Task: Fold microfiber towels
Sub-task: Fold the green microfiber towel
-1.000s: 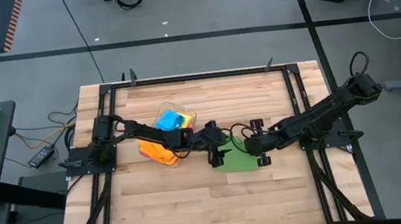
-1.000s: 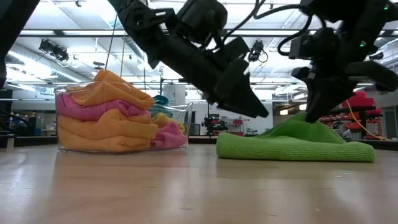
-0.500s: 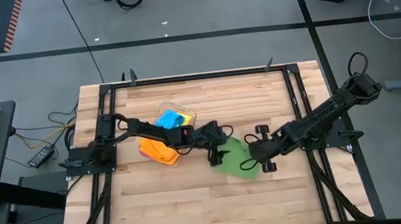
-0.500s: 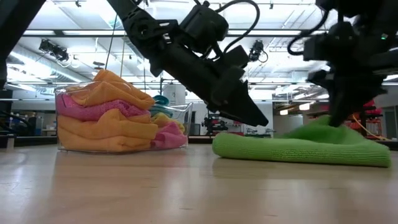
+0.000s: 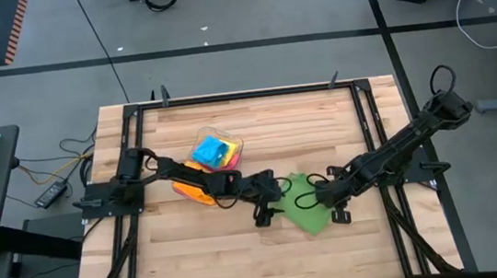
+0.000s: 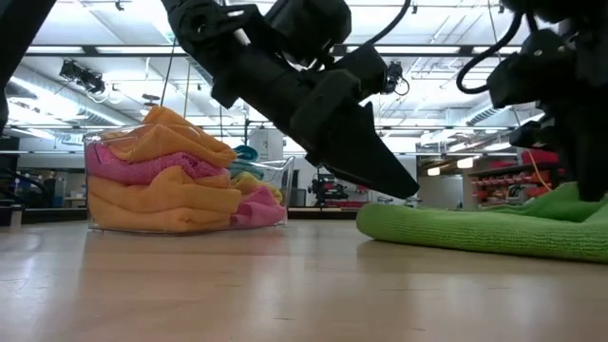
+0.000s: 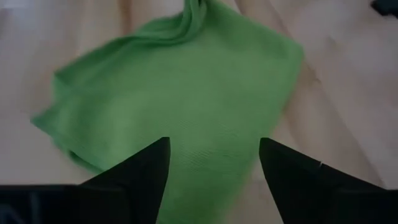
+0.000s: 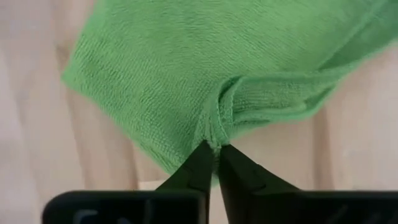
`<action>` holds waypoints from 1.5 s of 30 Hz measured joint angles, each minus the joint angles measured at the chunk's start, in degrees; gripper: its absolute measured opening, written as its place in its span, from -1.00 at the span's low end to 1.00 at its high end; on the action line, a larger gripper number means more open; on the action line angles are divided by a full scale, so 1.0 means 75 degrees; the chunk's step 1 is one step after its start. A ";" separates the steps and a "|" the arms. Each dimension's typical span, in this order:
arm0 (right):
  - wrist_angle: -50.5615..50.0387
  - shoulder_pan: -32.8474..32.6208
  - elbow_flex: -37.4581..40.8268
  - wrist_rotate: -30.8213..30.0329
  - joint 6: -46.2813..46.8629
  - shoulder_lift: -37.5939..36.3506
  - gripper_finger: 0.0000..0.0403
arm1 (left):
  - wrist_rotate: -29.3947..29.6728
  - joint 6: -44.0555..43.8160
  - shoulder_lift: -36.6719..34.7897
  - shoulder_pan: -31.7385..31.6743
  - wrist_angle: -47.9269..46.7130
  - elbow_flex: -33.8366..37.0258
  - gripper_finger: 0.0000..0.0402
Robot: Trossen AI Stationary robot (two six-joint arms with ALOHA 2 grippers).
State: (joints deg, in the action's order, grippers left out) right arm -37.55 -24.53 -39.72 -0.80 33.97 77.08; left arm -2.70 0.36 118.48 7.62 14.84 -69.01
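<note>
Centrally on the wooden counter (image 5: pixel 242 251), a green towel (image 5: pixel 304 209) is spread out, rumpled, with one ridge of cloth raised along it. The right gripper (image 8: pixel 216 155) is set at the towel's edge on the right arm's side, and its jaws are seen pinched together on a small pucker of the green cloth. The left gripper (image 7: pixel 213 163) is held just above the towel's opposite side, its jaws standing wide apart with nothing between them. Farther toward the left arm's base, a clear tub (image 6: pixel 271 195) is seen holding orange, pink and yellow towels (image 6: pixel 161 180) stacked above its rim, with a blue one (image 5: pixel 210 149) showing from above. The tub is well apart from the green towel.
</note>
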 joint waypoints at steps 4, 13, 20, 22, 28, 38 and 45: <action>0.0166 -0.0268 0.0000 0.0022 0.0108 0.0000 -0.65 | -0.0017 -0.0068 -0.0009 0.0124 -0.0410 -0.0003 0.23; -0.1404 -0.0356 -0.0409 0.0777 0.0857 0.0000 -0.14 | 0.0123 -0.0299 -0.0009 -0.0037 -0.1204 -0.0006 0.10; -0.1535 -0.0356 -0.0711 -0.0761 -0.0135 0.0000 -0.12 | 0.1421 0.0098 -0.0009 -0.0554 -0.1632 -0.0006 0.00; -0.1410 -0.0343 -0.0662 -0.1583 -0.0438 0.0000 -0.13 | 0.1575 0.0334 -0.0009 -0.0691 -0.1499 -0.0006 -0.02; 0.0217 -0.0315 -0.0165 -0.2684 -0.1946 0.0000 -0.16 | 0.2686 0.0842 -0.0014 -0.1009 -0.1227 -0.0006 -0.10; 0.2870 -0.2011 0.0468 -0.2663 -0.3524 0.0004 -0.22 | 0.2681 0.0842 -0.0681 -0.0736 -0.1689 -0.0009 -0.19; 0.3007 -0.3050 0.0590 -0.4214 -0.3348 0.0749 -0.04 | 0.2690 0.0799 -0.0761 -0.0362 -0.1690 -0.0006 -0.25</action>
State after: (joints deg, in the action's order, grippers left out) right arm -15.00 -47.41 -35.30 -32.40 8.86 82.69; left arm 17.47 6.35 112.77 4.90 2.16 -69.06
